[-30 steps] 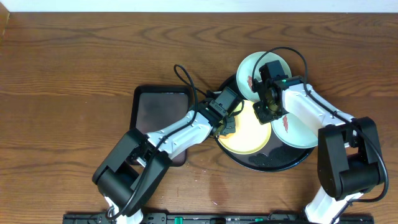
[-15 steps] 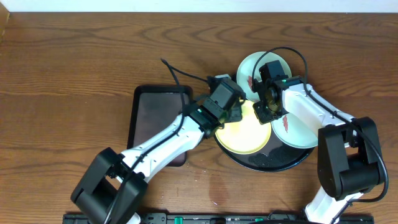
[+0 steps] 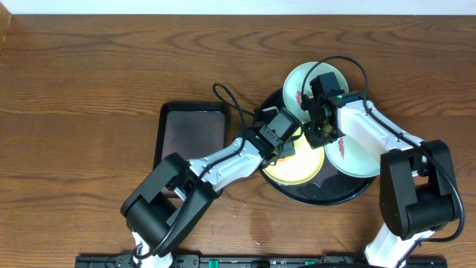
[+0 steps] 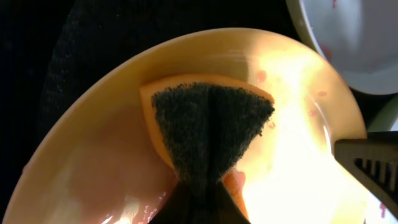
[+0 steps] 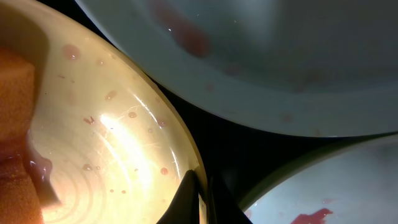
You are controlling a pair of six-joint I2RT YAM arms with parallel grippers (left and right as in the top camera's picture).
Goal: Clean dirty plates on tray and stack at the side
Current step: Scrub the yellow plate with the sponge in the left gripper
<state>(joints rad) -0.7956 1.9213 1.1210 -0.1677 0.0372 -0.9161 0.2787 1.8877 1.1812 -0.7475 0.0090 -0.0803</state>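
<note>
The pale yellow plate (image 3: 301, 165) lies on the round black tray (image 3: 321, 196). My left gripper (image 3: 285, 144) is shut on an orange sponge with a dark scouring face (image 4: 208, 124) and presses it on the yellow plate (image 4: 93, 155). My right gripper (image 3: 320, 134) is shut on the yellow plate's rim (image 5: 186, 163), as the right wrist view (image 5: 202, 194) shows. One mint-blue plate (image 3: 306, 83) with a red smear sits at the tray's far edge. The other mint-blue plate (image 3: 355, 160) sits at the right, smeared red (image 5: 311, 216).
A smaller rectangular black tray (image 3: 190, 138) lies left of the round tray, under my left arm. Brown wood tabletop (image 3: 89, 89) spreads to the left and far side. Small reddish droplets dot the yellow plate (image 5: 112, 96).
My left gripper swept the sponge toward the plate's far edge, then back down and slightly right across the yellow plate. The right gripper has kept its hold on the rim.
</note>
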